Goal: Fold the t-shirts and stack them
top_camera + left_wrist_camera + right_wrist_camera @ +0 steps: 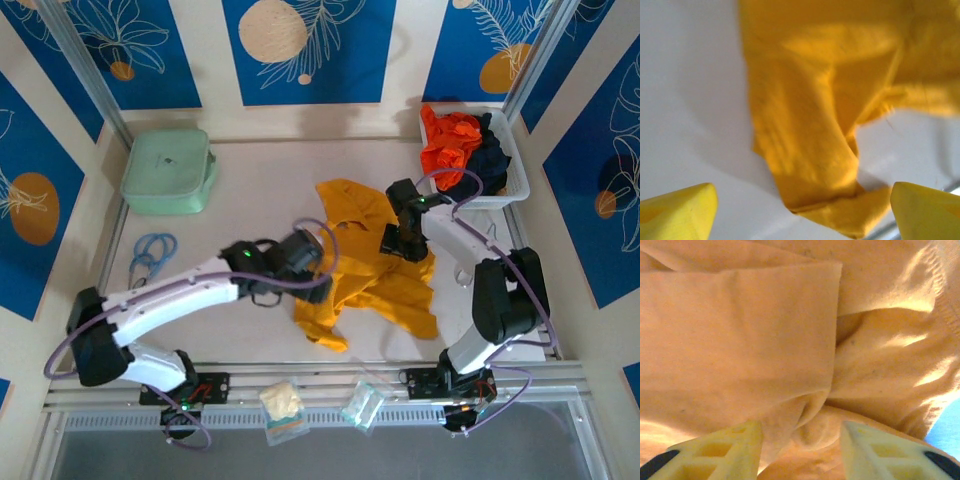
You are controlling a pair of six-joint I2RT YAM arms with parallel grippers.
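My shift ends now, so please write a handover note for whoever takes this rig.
The left gripper is open, above the yellow t-shirt at its left edge.
The right gripper is open, close over the same shirt.
The yellow t-shirt lies crumpled on the table. The orange-red t-shirt and navy t-shirt sit bunched in the white bin, far right.
Done: nothing folded or stacked.
Left: fold all three, then stack.

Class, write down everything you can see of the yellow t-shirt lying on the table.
The yellow t-shirt is plain, golden, soft-looking cloth. It lies rumpled and unfolded in loose creases on the middle of the white table, with one narrow strip trailing toward the near edge. The left hand hovers at its left side with fingers wide apart. The right hand sits close over its bunched upper folds with fingers parted.
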